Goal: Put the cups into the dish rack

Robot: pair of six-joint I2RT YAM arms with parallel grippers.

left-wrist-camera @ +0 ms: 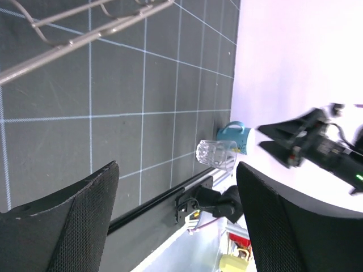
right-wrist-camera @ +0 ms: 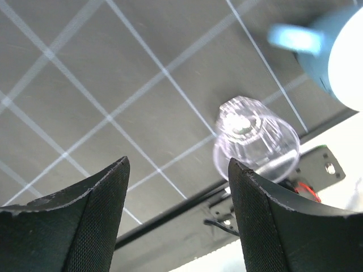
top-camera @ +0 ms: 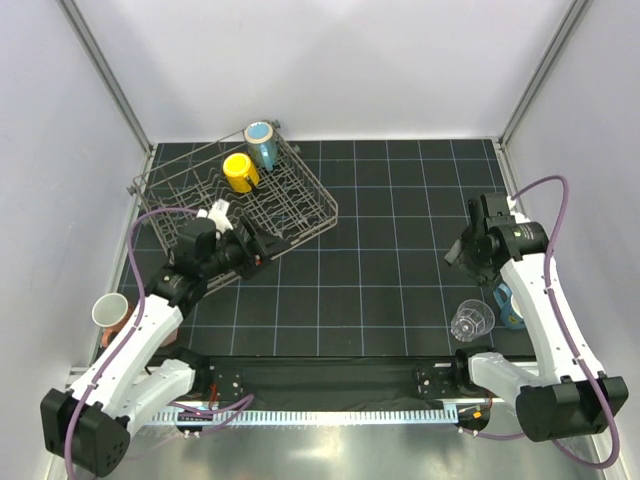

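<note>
Going by where it hangs, the right gripper [right-wrist-camera: 178,162] looks set to go for the clear tumbler [right-wrist-camera: 255,139], which stands on the mat [top-camera: 380,260] well apart from the dish rack [top-camera: 300,215], off toward the rack's right and nearer the arm bases. Its fingers are spread with nothing between them. To do this well I'd bring the gripper down square over the tumbler so one finger passes each side of the wall, and close gently, since clear plastic is slick and light. I'd also keep clear of the blue mug [right-wrist-camera: 340,51] just beside it, on the side away from the rack. The carry back to the rack is a long one, so a firm hold matters.

The left gripper [left-wrist-camera: 177,166] sits at the rack's near edge, its fingers spread as well and holding nothing.

Only the overhead view shows what is loaded: a yellow cup [top-camera: 240,172] and a light blue cup [top-camera: 261,140] in the rack's far part, plus a salmon-pink cup [top-camera: 110,312] out on the rack's near left, by the left arm. The right wrist view alone shows how the tumbler lines up with the fingers, though I can't tell from it whether the mouth faces up. The left wrist view catches tumbler and mug from across the mat.
</note>
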